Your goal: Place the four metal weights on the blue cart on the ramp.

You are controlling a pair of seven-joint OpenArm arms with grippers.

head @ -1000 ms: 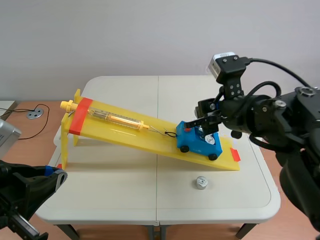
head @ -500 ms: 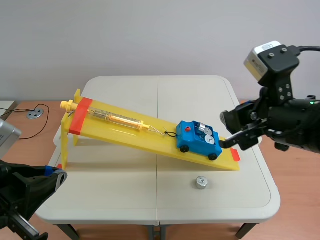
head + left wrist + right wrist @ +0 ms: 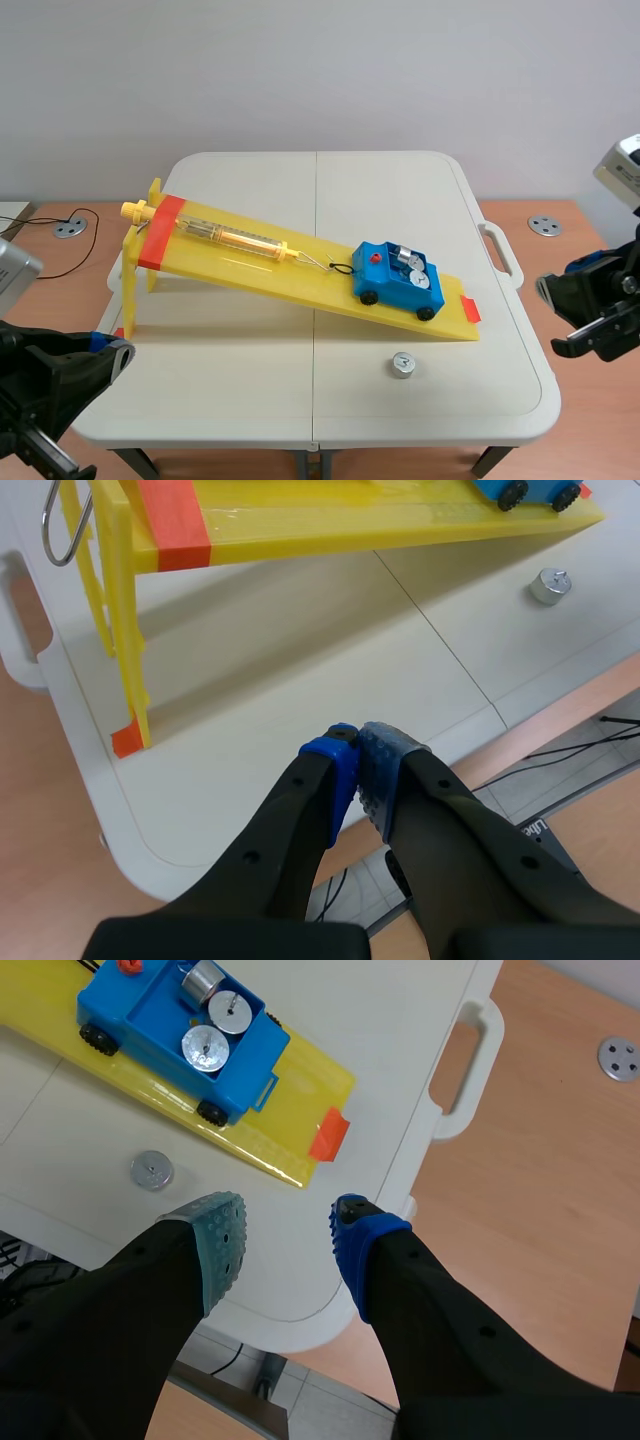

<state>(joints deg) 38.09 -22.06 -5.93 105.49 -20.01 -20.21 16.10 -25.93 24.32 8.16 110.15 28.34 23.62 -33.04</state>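
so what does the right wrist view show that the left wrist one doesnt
Only the right wrist view: the inside of the blue cart with three metal weights in it, the handle at the table edge, and the open right gripper.
Only the left wrist view: the raised end of the yellow ramp on its legs, the orange-red tape band across it, and the shut left gripper.
Both: the ramp, the cart's wheels, and one loose weight on the table beside the ramp's low end.
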